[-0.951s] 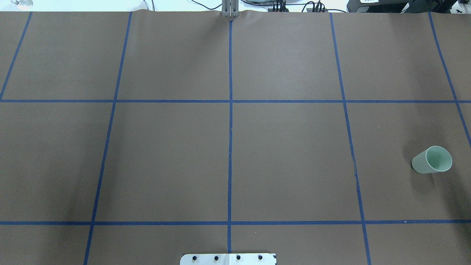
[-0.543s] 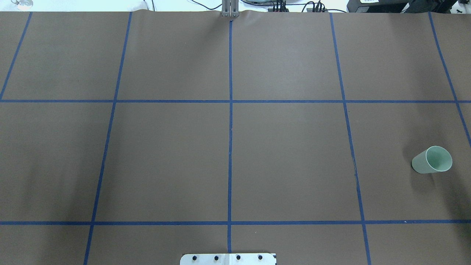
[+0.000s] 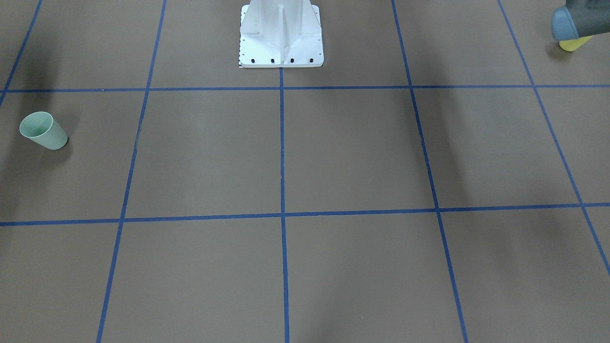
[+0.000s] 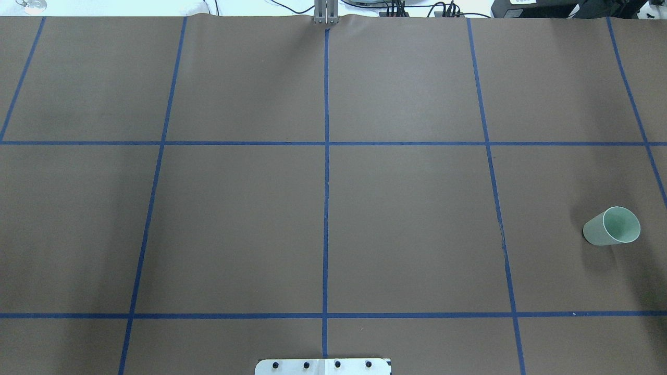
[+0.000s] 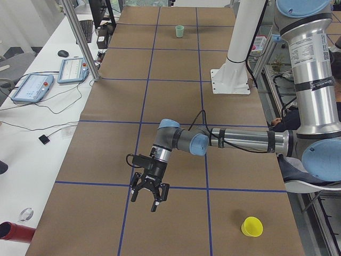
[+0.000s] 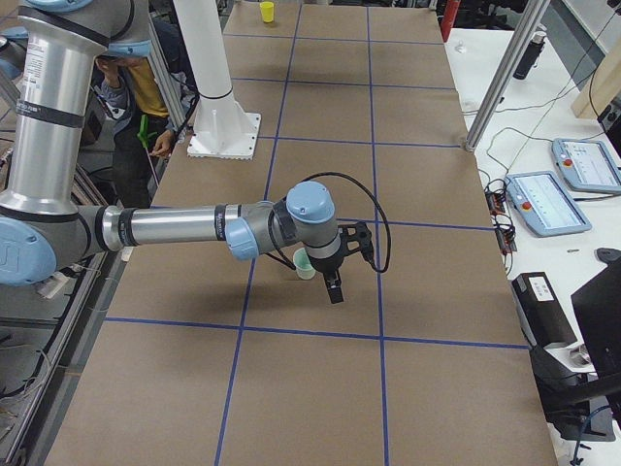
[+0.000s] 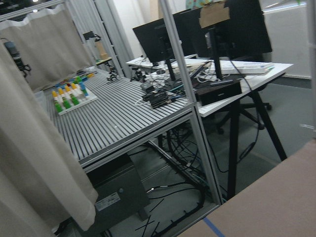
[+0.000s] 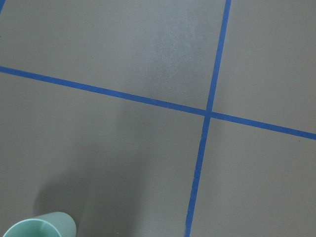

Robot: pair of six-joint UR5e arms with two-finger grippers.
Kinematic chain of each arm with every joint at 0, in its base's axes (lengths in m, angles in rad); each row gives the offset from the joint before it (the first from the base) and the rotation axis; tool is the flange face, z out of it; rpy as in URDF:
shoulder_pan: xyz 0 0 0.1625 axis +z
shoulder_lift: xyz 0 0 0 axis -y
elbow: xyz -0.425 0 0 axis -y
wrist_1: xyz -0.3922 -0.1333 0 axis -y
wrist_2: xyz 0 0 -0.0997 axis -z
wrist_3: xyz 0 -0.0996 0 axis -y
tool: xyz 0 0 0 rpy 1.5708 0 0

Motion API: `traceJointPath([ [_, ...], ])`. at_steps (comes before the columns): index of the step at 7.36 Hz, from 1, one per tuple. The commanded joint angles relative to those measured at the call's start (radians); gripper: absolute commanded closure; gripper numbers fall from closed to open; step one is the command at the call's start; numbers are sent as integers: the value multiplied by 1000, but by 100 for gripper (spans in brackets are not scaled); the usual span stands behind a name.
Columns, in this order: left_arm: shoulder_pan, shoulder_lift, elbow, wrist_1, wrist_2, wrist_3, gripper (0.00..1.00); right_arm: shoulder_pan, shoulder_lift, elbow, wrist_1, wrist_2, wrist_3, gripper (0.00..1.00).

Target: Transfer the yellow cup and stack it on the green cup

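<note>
The green cup (image 4: pixel 612 226) stands upright, mouth up, on the brown table at my right side; it also shows as the green cup (image 3: pixel 43 131) and at the bottom edge of the right wrist view as the green cup (image 8: pixel 39 228). The yellow cup (image 5: pixel 252 226) stands upright near the table's edge on my left side, half hidden under an arm joint as the yellow cup (image 3: pixel 574 44). My left gripper (image 5: pixel 144 202) hangs over the table, well apart from the yellow cup. My right gripper (image 6: pixel 334 294) hovers high above the table, well apart from the green cup (image 6: pixel 305 262). Only side views show them; the left one is open, but I cannot tell the right one's state.
The white robot pedestal (image 3: pixel 281 33) stands at the table's middle near edge. Blue tape lines divide the brown mat into squares. A white bench with teach pendants (image 5: pixel 32 88) and a metal post (image 5: pixel 80 37) runs along the far side. A person (image 6: pixel 136 107) sits behind the robot.
</note>
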State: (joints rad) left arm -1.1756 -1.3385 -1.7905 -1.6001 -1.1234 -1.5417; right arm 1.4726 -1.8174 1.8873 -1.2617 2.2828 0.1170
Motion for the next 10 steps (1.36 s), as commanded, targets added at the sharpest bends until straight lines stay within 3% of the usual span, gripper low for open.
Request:
traceJointPath([
  [1, 85, -5, -6, 316, 10, -296, 0, 0, -26, -2, 36, 3, 1, 0],
  [3, 86, 2, 32, 484, 4, -490, 0, 0, -29, 0, 36, 3, 0, 0],
  [6, 86, 2, 190, 555, -25, -728, 0, 0, -29, 0, 44, 3, -7, 0],
  [10, 201, -49, 192, 851, -382, -920, 0, 0, -29, -4, 76, 3, -5, 0],
])
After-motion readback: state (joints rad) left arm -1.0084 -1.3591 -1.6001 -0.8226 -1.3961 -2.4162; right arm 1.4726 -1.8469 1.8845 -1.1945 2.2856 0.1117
